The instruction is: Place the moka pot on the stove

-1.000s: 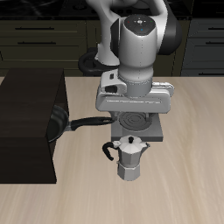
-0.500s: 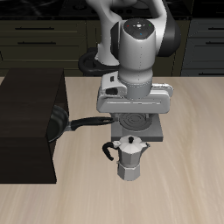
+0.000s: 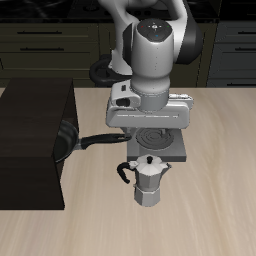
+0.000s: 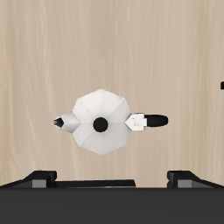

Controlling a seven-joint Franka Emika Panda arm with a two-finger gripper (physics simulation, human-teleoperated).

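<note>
Moka pot [image 3: 149, 180] upright on the bare wooden table [image 3: 210, 210], just in front of the stove [image 3: 154, 140], close to its front edge but not on it; contact between the two not clear. In the wrist view, moka pot [image 4: 101, 123] seen straight from above, lid knob at its middle, dark handle out to one side, spout to the other; gripper [image 4: 109, 179] high over it, well apart, holding nothing. Fingertips [image 4: 41, 179] set far from each other, wider than the pot's body, so jaws spread.

Counted: one moka pot, one stove with one spiral coil, one black frying pan [image 3: 72, 140] beside the stove with its long handle reaching toward it, one large black cabinet [image 3: 30, 140].

Against the picture a second ago: arm head shifted slightly to the left; pot, stove and pan unmoved.
</note>
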